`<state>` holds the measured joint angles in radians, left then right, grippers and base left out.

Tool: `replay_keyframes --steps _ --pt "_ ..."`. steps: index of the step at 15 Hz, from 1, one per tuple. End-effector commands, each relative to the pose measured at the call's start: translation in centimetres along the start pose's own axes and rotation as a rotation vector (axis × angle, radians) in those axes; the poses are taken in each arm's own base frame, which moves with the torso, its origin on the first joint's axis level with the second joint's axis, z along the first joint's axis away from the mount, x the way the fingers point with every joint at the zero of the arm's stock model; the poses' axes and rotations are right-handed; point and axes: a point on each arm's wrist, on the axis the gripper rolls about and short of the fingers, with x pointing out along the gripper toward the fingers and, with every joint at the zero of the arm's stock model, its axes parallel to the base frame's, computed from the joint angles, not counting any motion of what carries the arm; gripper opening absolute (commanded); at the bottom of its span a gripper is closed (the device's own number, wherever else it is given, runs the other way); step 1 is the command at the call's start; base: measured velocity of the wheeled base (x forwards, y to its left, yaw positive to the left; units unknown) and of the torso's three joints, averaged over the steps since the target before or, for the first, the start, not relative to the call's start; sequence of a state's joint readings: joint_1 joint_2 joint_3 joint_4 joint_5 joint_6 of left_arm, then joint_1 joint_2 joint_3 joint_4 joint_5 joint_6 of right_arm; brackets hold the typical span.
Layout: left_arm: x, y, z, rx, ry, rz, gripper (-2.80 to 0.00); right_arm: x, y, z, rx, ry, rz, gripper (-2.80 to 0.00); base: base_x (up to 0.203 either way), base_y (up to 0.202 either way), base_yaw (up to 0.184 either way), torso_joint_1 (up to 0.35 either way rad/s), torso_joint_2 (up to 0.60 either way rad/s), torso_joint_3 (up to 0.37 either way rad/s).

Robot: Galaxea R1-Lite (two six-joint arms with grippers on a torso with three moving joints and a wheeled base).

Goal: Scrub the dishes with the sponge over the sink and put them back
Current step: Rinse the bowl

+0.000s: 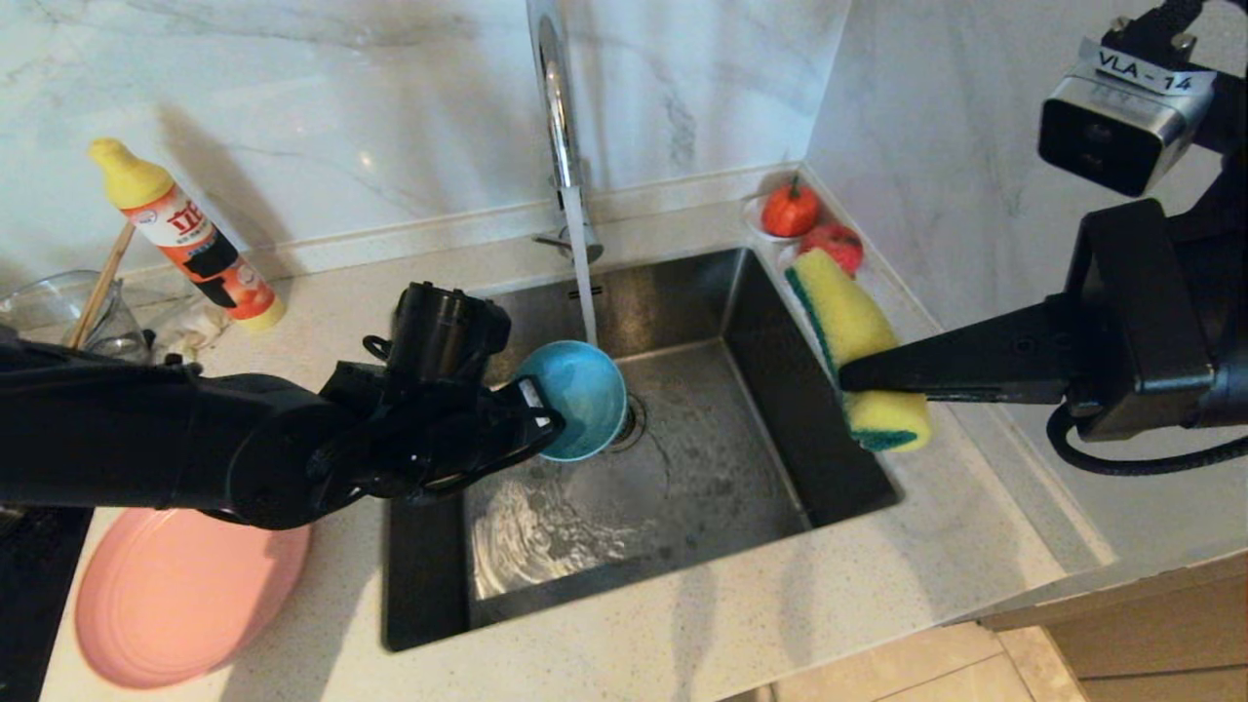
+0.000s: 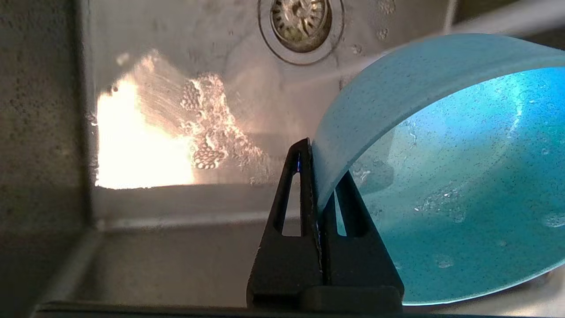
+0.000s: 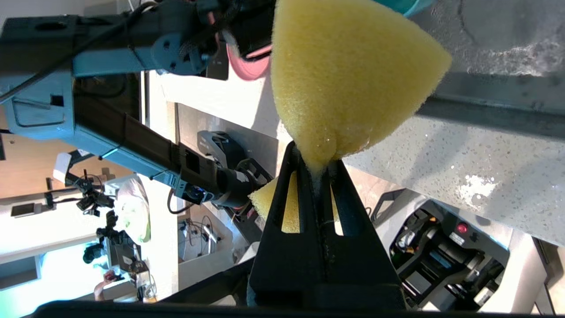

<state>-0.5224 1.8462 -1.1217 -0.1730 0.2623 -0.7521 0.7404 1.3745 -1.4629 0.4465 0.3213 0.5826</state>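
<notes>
Over the sink point(image 1: 780, 468), left gripper point(image 1: 541, 414) pinches the bowl's point(image 1: 575, 398) rim under the tap stream. Right gripper point(image 1: 853, 375), at 3 o'clock, clamps the sponge point(image 1: 853, 327). Rinsing appears under way; scrubbing next needs sponge and bowl brought together.

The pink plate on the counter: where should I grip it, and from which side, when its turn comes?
Take the pink plate by its thin raised rim, one jaw above and one beneath. It lies flat, so the middle offers no hold. Its right edge, toward the sink, looks likeliest reachable, but the left gripper is busy holding the blue bowl and covers its upper edge.
</notes>
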Motion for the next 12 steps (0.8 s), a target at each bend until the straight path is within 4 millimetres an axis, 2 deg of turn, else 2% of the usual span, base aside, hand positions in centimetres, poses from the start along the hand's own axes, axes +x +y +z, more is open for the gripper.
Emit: replay_keyframes --steps 1,5,12 --pt "1.4 0.2 0.7 -0.051 -0.014 0.017 -2.8 0.4 -0.2 -0.1 0.002 0.004 0.001 -2.8 0.0 0.0 0.0 0.0 0.0 0.0" --pt "3.3 -0.3 2.0 -0.126 -0.05 0.011 -2.8 0.1 -0.1 -0.1 -0.006 -0.018 0.015 -2.8 0.0 0.0 0.0 0.0 0.0 0.0" --pt "4.9 -0.9 2.2 -0.149 -0.058 0.003 -2.8 -0.7 0.0 -0.5 -0.014 -0.024 0.021 -2.8 0.0 0.0 0.0 0.0 0.0 0.0"
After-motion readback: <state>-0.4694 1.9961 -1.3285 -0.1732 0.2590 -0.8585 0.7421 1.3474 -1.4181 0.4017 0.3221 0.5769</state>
